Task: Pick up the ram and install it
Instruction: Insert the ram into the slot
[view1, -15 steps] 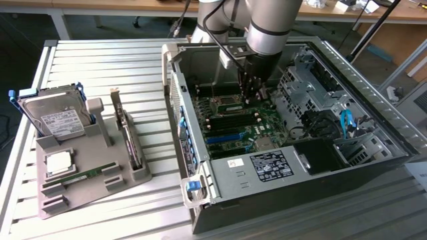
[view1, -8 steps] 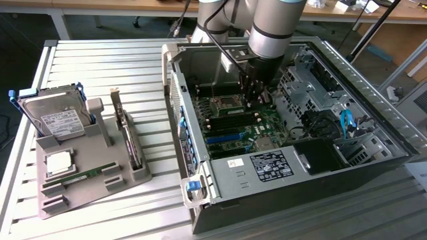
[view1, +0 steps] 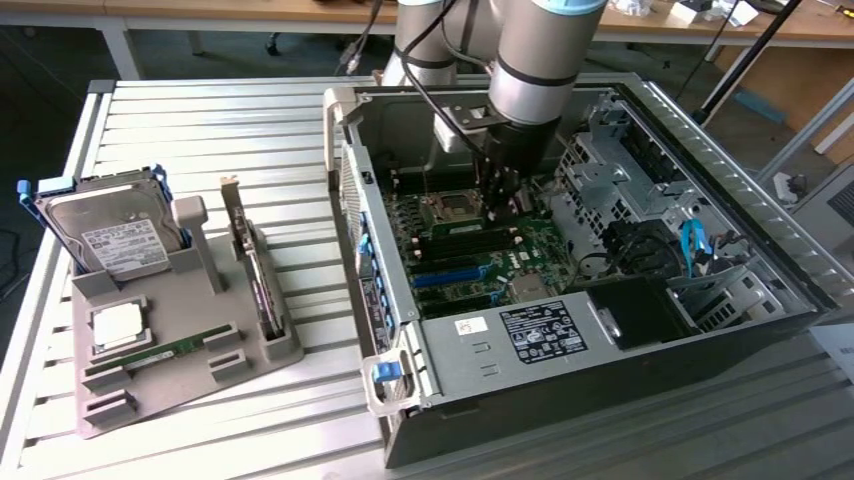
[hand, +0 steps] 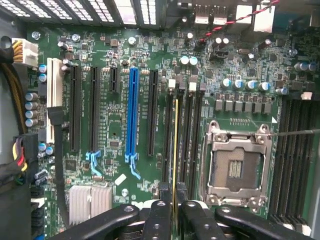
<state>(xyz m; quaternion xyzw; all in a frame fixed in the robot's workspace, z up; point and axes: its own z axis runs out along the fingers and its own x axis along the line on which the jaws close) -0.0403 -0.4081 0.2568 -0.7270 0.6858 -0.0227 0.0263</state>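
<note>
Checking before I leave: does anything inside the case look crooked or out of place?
Nothing stands out. The ram, clamped in the gripper, runs parallel to the memory slots; the processor socket is empty.

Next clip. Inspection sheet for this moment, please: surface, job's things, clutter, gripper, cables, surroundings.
Surface: pale slatted metal table carrying an open black-and-silver computer case.
Job's things: long thin green ram stick, seen edge-on, lined up along the black memory slots beside the metal-framed processor socket; whether it is seated cannot be told.
Clutter: grey plastic holder tray with a silver hard drive, square silver processor chip, dark expansion card and a second green stick.
Gripper: black two-finger gripper shut on the ram stick.
Cables: blue flat cable; red-black twisted wire.
Surroundings: wooden benches behind.
</note>
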